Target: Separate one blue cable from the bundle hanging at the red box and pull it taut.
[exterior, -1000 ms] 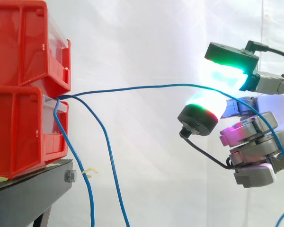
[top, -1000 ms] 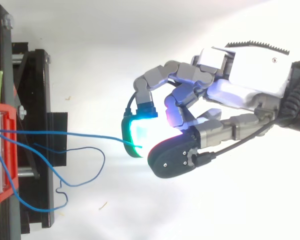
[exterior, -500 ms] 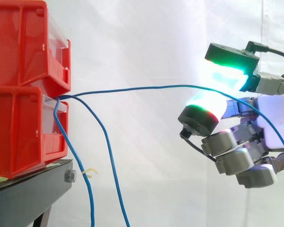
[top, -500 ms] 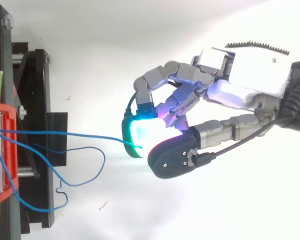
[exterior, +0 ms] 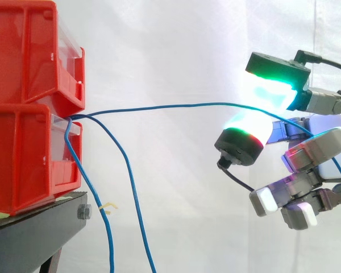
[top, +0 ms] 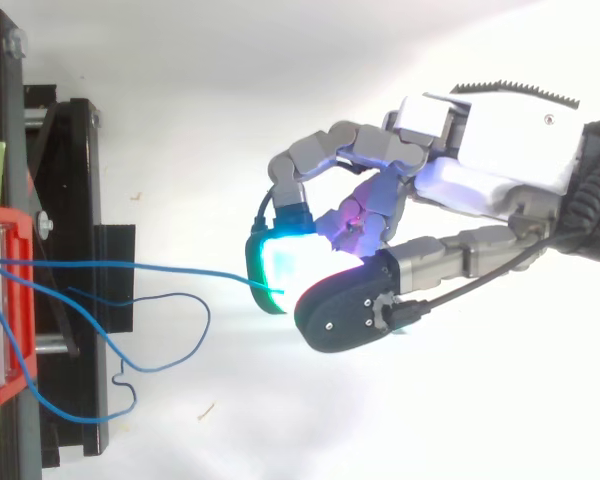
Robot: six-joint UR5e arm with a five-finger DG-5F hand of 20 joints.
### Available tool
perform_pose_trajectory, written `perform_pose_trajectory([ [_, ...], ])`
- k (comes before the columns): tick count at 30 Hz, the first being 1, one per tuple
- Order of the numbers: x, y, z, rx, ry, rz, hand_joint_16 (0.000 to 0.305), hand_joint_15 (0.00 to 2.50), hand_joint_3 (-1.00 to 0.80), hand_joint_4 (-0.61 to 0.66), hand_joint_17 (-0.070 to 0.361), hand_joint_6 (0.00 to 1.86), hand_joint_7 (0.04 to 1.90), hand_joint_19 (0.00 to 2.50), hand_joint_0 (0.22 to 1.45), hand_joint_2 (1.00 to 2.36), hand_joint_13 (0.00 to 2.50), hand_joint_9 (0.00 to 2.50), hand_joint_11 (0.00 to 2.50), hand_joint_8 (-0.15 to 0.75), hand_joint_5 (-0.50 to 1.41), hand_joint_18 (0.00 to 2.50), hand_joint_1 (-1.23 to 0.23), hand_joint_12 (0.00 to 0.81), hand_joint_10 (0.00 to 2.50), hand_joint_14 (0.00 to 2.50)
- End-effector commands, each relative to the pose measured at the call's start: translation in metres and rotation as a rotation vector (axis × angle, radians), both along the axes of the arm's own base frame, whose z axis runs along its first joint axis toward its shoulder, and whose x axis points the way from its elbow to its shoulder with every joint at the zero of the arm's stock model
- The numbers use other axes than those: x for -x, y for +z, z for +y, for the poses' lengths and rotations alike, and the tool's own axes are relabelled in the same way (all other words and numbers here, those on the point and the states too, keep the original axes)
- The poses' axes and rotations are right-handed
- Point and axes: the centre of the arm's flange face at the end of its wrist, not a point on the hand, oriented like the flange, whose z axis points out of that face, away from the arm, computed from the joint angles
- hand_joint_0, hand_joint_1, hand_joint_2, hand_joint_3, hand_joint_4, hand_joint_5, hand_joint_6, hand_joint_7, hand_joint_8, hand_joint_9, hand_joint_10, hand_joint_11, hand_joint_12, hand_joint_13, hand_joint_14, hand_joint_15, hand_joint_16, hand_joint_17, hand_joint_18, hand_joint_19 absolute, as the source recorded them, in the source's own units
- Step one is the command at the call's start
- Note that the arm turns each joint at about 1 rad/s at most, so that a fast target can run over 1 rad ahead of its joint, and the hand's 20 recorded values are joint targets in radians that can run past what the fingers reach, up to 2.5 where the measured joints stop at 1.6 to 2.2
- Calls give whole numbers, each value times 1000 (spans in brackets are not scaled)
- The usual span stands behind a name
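Blue cable (exterior: 159,106) runs from the lip of the lower red box (exterior: 23,153) at left, across mid-frame in a shallow arch, into the hand (top: 480,150) at right. It goes in between the two glowing pads (exterior: 273,91), green one above and white-red one below. The top view shows it ending right at the cyan pad, so it looks pinched between thumb and one finger.

What changed over the last second:
- Pinch pads have not moved in either view.
- The arch of the held span is the same, with no extra tension.
- The other fingers (exterior: 284,193) did move. They were reaching out half a second ago and are now more curled in, one across the cable in the side view. From above they sit tucked close behind the cyan pad.

My read is that this is the hand settling its grip, not a pull. Separation looks done: the two loose strands (exterior: 131,193) hang off the box towards the bottom edge, past the black stand (exterior: 34,233), well apart from the held one. The taut part is not done yet, since the span still bows. The hand needs to draw away from the box, to the right. The risk is the cable slipping through the pads.
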Motion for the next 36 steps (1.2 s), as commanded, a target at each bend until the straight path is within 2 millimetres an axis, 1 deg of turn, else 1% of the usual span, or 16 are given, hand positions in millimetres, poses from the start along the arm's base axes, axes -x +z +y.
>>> perform_pose_trajectory([
  [1, 0, 0, 0, 1, 0, 1, 51, 666, -273, 68, 116, 919, 1257, 815, 661, 1018, 853, 1641, 1316, 428, -221, 912, -681, 367, 31, 21],
  [3, 0, 0, 0, 1, 0, 1, 52, 702, -277, 80, 117, 920, 1247, 817, 659, 1018, 885, 1676, 1539, 404, -223, 906, -675, 370, 28, 21],
  [4, 1, -1, 0, 1, 0, 3, 53, 750, -282, 83, 118, 921, 1254, 818, 658, 1018, 909, 1704, 1686, 366, -225, 903, -667, 375, 22, 24],
  [6, 1, 0, 0, 1, 0, 1, 53, 832, -287, 62, 119, 929, 1237, 827, 660, 1018, 928, 1705, 1795, 319, -233, 896, -656, 386, 19, 24],
  [7, 0, 0, 0, 1, 0, 1, 52, 914, -290, 48, 118, 931, 1225, 839, 662, 1018, 959, 1699, 1916, 286, -236, 892, -653, 387, 12, 26],
  [8, 1, -1, 0, 1, 0, 3, 53, 978, -292, 41, 119, 933, 1216, 836, 664, 1017, 981, 1692, 2060, 278, -238, 897, -652, 387, 3, 26],
  [9, 0, 0, 0, 1, 0, 1, 53, 989, -292, 40, 119, 933, 1210, 837, 665, 1017, 983, 1691, 2104, 279, -239, 894, -651, 389, 0, 26],
  [10, 0, 0, 0, 1, 0, 1, 52, 1020, -292, 38, 118, 934, 1208, 836, 666, 1018, 996, 1645, 2111, 279, -240, 889, -650, 390, 171, 25],
  [11, 0, 0, 0, 1, 0, 1, 53, 1069, -293, 35, 119, 935, 1207, 836, 668, 1017, 1012, 1543, 2035, 284, -242, 891, -650, 389, 571, 25],
  [14, 0, 0, 0, 1, 0, 1, 53, 1127, -285, 10, 119, 937, 1189, 835, 676, 1018, 1028, 1389, 1949, 294, -243, 891, -666, 392, 1067, 25],
  [17, 0, 1, 0, 1, 0, 0, 53, 1151, -265, 11, 119, 927, 1209, 845, 660, 1019, 1032, 1358, 1915, 279, -230, 876, -676, 389, 1143, 24],
  [18, 1, -1, 0, 1, 0, 3, 52, 1155, -269, 18, 118, 926, 1208, 855, 651, 1019, 1029, 1352, 1929, 280, -228, 871, -668, 386, 1150, 24],
  [23, 0, 0, 0, 4, 0, 2, 53, 1153, -437, 84, 118, 919, 1144, 863, 590, 1006, 1017, 1346, 1899, 283, -222, 834, -498, 391, 1112, 23],
  [27, 0, 0, 0, 4, 0, 2, 54, 1147, -500, 101, 121, 904, 1162, 860, 558, 1000, 1016, 1328, 1889, 289, -224, 840, -462, 401, 1090, 22],
  [31, 0, 0, 0, 4, 0, 2, 56, 1116, -500, 112, 125, 901, 1137, 860, 528, 1000, 1002, 1293, 1951, 292, -229, 835, -441, 415, 824, 23],
  [36, 0, 0, 0, 4, 0, 2, 58, 1097, -500, 129, 130, 901, 1118, 842, 504, 1000, 995, 1278, 1909, 305, -230, 853, -455, 427, 717, 21],
])
